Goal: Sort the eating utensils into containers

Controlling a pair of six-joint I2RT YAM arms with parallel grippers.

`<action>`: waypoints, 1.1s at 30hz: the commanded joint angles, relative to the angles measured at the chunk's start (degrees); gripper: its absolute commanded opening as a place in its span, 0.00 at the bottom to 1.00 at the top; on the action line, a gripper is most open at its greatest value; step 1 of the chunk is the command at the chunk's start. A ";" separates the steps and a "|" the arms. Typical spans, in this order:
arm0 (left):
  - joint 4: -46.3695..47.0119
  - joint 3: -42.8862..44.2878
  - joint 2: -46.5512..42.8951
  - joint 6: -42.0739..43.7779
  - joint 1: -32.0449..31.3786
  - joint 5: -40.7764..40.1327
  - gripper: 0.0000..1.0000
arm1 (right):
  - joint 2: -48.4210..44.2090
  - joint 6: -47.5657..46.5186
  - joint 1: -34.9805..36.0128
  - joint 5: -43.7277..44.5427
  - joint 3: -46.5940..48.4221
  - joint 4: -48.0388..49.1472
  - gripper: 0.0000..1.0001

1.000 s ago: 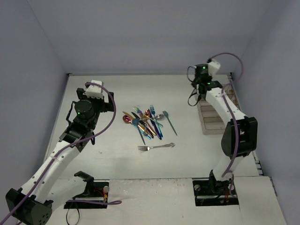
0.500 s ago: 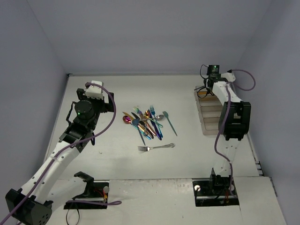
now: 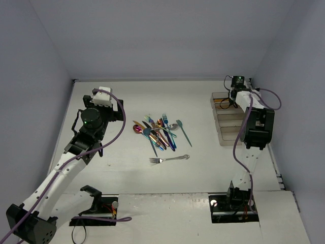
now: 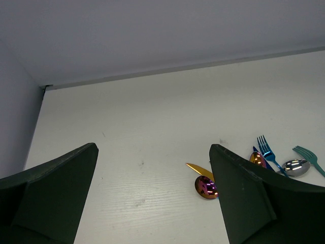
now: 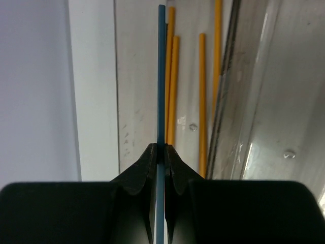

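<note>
A pile of coloured utensils [image 3: 158, 132] lies mid-table, with a silver fork [image 3: 169, 159] apart in front of it. The clear containers [image 3: 227, 119] stand in a row at the right. My right gripper [image 5: 161, 152] is shut on a thin blue utensil handle [image 5: 161, 76], held over the farthest tray [image 5: 142, 76], where several gold utensils [image 5: 202, 96] lie. In the top view the right gripper [image 3: 234, 97] is at that tray. My left gripper [image 3: 96, 113] is open, left of the pile; its wrist view shows a magenta spoon [image 4: 205, 186] and a gold knife [image 4: 199, 170].
Walls close the table on the far side and both flanks. The right arm's purple cable [image 3: 269, 96] loops beside the trays. Bare table lies between the left gripper and the pile.
My right arm has swung from above the table to the right and down over the farthest tray, carrying the blue utensil. The left arm and the pile have not moved.
</note>
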 commanded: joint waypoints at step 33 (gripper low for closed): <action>1.76 2.32 -0.45 4.06 -0.23 -1.96 0.90 | -32.87 -80.25 50.85 -19.23 -34.95 -1.60 0.50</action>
